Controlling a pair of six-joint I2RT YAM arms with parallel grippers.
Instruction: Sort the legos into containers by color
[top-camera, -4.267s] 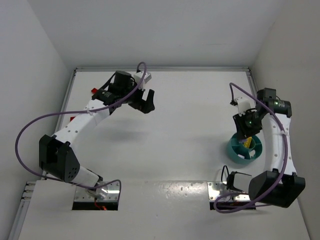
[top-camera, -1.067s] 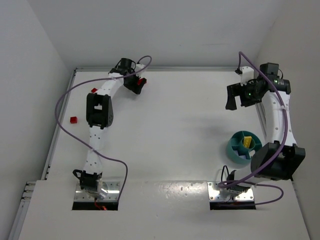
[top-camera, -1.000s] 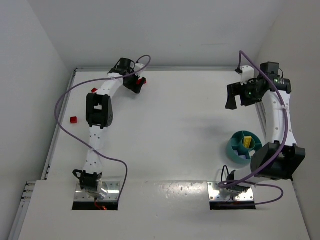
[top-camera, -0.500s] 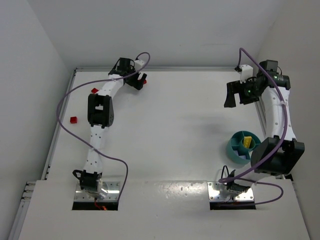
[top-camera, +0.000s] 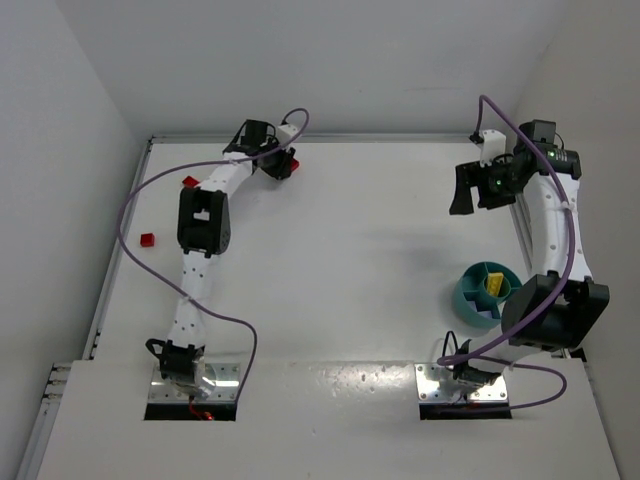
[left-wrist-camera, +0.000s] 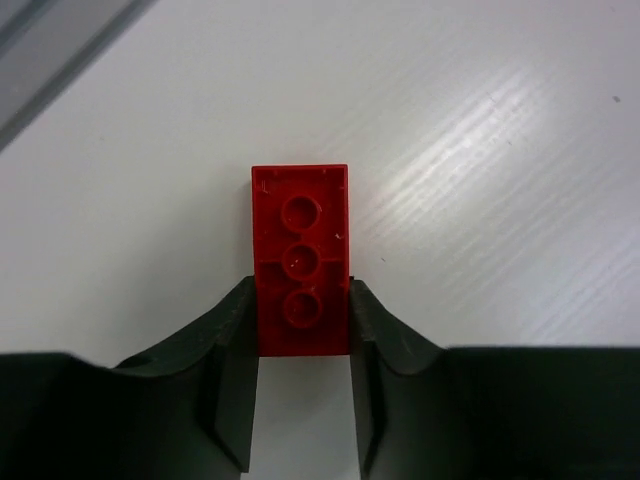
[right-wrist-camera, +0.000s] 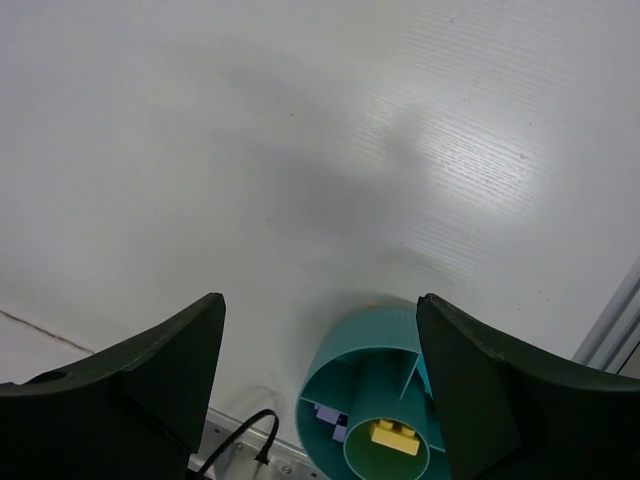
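In the left gripper (left-wrist-camera: 300, 305): 1 red lego (left-wrist-camera: 300, 205) (pinched at its end).

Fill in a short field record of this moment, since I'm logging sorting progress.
left tool: shut on a red brick, toward the back of the table, left of centre
right tool: open, nothing between its jaws, above the table beyond the teal dish
teal dish: on the table's right side, yellow brick inside its central ring
loose red bricks: two near the table's left edge, the nearer one farther left
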